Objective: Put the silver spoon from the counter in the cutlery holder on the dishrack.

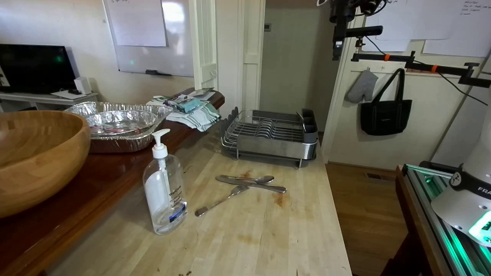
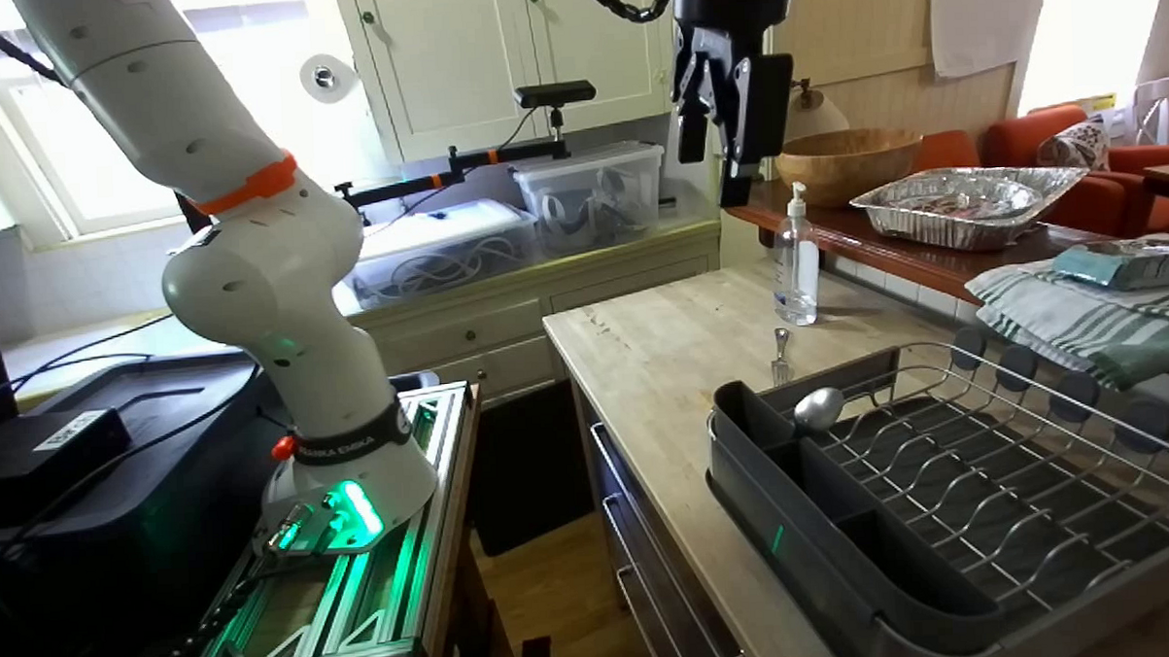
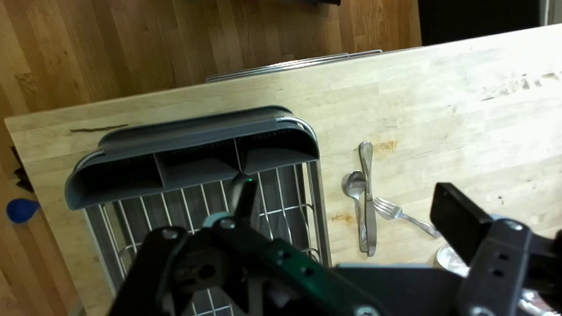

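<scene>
The silver spoon [image 1: 264,179] lies on the wooden counter [image 1: 245,245] beside a knife; it also shows in the wrist view [image 3: 354,186], left of the knife. In an exterior view the dishrack [image 2: 1118,582] hides it. The dark cutlery holder [image 2: 786,516] sits at the rack's end with three compartments, also in the wrist view [image 3: 193,136]. Another spoon [image 2: 819,410] stands tilted in it, bowl up. My gripper [image 2: 713,173] is open and empty, high above the counter. In the wrist view the gripper [image 3: 347,186] has its fingers wide apart, with the spoon and knife far below between them.
A knife [image 3: 371,224] and a fork [image 1: 222,201] lie close to the spoon. A clear soap bottle [image 1: 165,195] stands on the counter. Foil trays [image 1: 122,130], a wooden bowl [image 1: 42,157] and striped towels [image 1: 199,117] are on the raised ledge.
</scene>
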You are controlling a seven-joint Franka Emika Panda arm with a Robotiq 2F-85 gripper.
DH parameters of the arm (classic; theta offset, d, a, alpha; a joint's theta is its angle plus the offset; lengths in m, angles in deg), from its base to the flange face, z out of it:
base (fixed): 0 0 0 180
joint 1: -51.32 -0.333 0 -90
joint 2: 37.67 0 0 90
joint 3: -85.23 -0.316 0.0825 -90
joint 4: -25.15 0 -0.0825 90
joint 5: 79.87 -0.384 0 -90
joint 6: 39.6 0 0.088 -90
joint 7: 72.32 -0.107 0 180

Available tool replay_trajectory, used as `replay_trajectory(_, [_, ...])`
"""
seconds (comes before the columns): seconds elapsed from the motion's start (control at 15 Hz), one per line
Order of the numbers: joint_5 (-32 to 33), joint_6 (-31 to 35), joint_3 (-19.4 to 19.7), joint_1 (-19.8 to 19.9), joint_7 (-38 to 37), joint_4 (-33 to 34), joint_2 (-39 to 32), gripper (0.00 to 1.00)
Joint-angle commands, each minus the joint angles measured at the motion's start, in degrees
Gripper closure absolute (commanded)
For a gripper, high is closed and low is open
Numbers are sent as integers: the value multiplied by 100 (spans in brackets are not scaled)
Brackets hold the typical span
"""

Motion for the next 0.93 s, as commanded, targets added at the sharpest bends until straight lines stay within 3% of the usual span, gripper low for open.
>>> replay_trajectory(0.0, [175, 289, -544, -145, 226, 154, -280, 0])
replay_trajectory(0.53, [125, 1435, -1406, -582, 1201, 319, -1171, 0])
replay_trajectory(0.67, [128, 1199, -1538, -632, 1658, 503, -1522, 0])
replay_trajectory(0.73, [119, 1365, -1543, -540, 1245, 219, -1148, 0])
replay_trajectory(0.87, [122, 1364, -1630, -555, 1452, 317, -1390, 0])
